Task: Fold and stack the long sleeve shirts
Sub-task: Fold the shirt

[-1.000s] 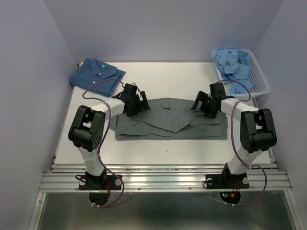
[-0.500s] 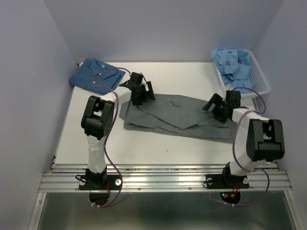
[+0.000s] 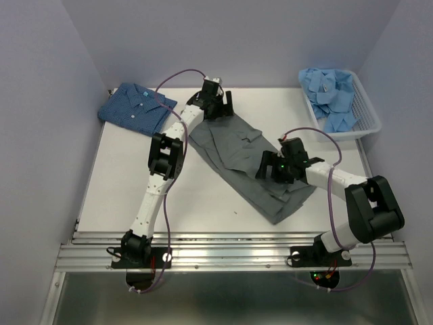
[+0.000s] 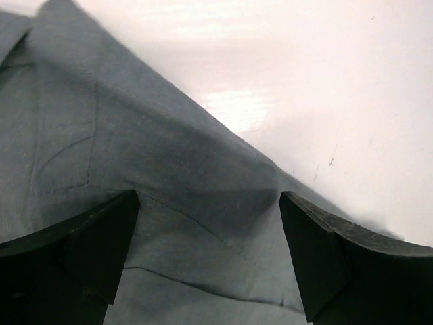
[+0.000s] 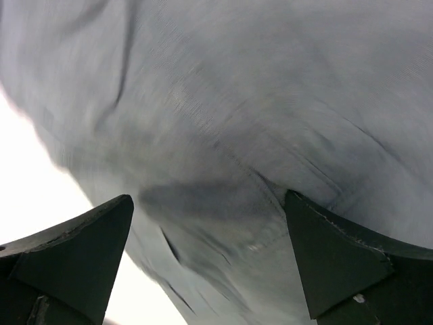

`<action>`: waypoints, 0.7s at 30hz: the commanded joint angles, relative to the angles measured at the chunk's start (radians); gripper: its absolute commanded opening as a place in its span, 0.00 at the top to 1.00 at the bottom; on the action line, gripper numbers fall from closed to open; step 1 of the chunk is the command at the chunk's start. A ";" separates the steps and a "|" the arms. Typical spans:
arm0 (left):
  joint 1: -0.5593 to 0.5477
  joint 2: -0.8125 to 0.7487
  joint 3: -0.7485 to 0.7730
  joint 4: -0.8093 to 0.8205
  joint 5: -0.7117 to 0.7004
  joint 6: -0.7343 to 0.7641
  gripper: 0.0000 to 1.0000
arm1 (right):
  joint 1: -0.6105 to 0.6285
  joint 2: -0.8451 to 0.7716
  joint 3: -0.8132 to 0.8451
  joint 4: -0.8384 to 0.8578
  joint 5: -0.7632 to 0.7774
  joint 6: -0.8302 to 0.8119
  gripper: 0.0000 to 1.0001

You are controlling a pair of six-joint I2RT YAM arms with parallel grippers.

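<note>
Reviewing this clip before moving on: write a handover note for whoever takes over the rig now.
Left gripper: open over far end of the grey shirt.
Right gripper: open over its near part.
It lies diagonally mid-table, rumpled.
Done: dark blue patterned shirt folded at the far left corner.
To do: fold and stack the grey one, then the light blue shirts heaped in the basket.

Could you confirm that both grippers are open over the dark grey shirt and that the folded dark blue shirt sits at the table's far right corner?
Not quite: the top view shows the folded dark blue shirt at the far left corner of the table; the basket holds the far right. The left gripper and right gripper are indeed open over the dark grey shirt.
</note>
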 commanded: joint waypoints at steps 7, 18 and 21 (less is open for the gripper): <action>0.066 0.046 0.068 0.160 0.172 -0.074 0.01 | 0.349 0.033 0.037 -0.282 -0.240 -0.157 0.00; 0.055 -0.053 0.039 0.223 0.247 -0.067 0.01 | 0.376 -0.088 0.189 -0.319 -0.012 -0.202 0.00; 0.007 -0.207 -0.062 0.202 0.131 0.051 0.01 | 0.376 -0.140 0.194 -0.258 0.116 -0.183 0.00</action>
